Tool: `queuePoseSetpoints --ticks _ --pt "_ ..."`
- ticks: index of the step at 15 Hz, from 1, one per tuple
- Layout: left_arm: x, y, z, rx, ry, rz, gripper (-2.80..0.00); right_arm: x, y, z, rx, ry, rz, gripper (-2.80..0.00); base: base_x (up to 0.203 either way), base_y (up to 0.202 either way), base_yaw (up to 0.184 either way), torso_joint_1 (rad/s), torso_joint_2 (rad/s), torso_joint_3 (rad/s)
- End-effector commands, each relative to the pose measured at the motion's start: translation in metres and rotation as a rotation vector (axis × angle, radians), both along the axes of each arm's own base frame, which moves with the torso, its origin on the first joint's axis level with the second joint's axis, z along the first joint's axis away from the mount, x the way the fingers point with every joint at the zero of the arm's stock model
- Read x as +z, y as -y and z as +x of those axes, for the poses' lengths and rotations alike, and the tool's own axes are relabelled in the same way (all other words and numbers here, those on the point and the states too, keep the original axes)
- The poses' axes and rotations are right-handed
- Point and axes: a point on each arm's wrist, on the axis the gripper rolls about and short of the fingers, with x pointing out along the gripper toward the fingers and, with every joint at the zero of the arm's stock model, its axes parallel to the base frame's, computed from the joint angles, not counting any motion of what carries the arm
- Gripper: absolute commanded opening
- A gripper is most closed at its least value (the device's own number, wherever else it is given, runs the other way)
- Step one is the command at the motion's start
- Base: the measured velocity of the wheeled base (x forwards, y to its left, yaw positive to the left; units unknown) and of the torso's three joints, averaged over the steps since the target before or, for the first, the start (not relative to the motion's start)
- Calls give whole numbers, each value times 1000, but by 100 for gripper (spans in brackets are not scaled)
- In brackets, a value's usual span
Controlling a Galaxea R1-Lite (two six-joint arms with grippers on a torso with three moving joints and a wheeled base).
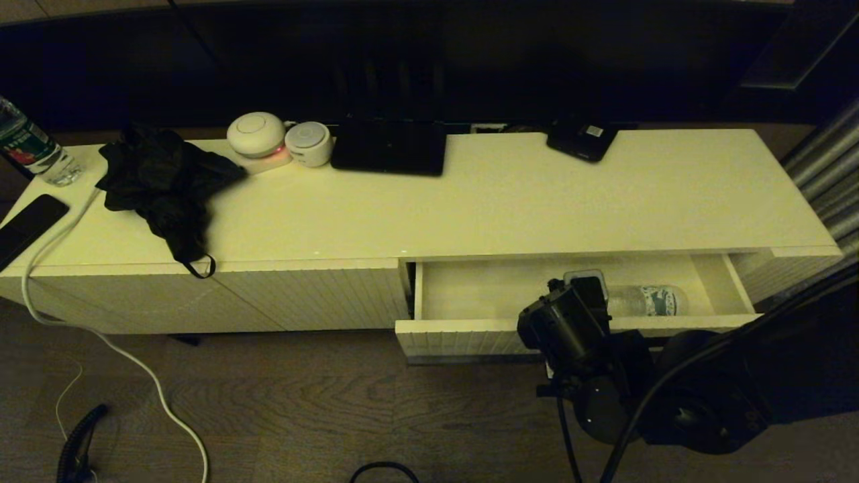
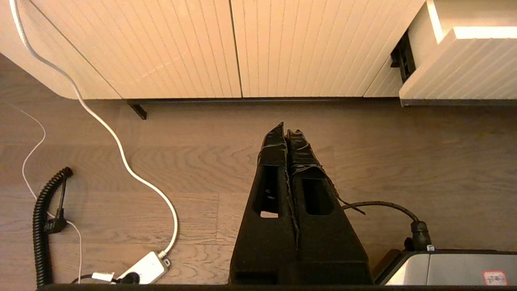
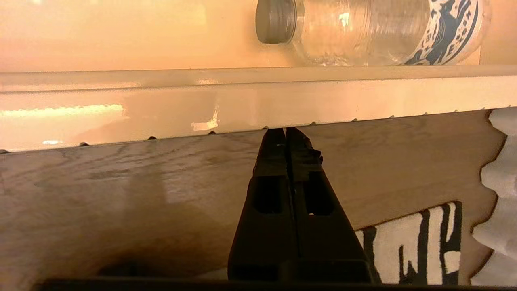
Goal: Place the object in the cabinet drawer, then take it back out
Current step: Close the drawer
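The wide, shallow white cabinet drawer (image 1: pixel 470 290) with its ribbed front stands pulled open. Inside, at its right end, the clear ridged plastic bottle (image 1: pixel 644 300) lies on its side: stowing looks done, retrieval remains. My right gripper (image 3: pixel 286 133), pressed closed and empty, sits at the drawer's front. My left gripper (image 2: pixel 286 131) is closed over the floor.

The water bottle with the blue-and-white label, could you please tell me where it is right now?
In the head view, the water bottle lies on its side inside the open cabinet drawer, toward its right end, just beyond the shut right claw.
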Motion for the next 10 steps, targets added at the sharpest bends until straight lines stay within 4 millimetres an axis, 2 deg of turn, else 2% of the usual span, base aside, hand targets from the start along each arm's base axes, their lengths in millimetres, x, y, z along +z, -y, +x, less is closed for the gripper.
queuePoseSetpoints --ticks 1,5,10 --pt "0 0 0 0 0 0 -280 2 -1 5 -11 28 14 -280 0 0 0 0 0 0" --pt "0 0 0 0 1 0 -280 -1 -1 12 -25 57 23 -280 0 0 0 0 0 0" --pt "0 0 0 0 0 0 -280 6 4 22 -44 101 43 -280 0 0 0 0 0 0"
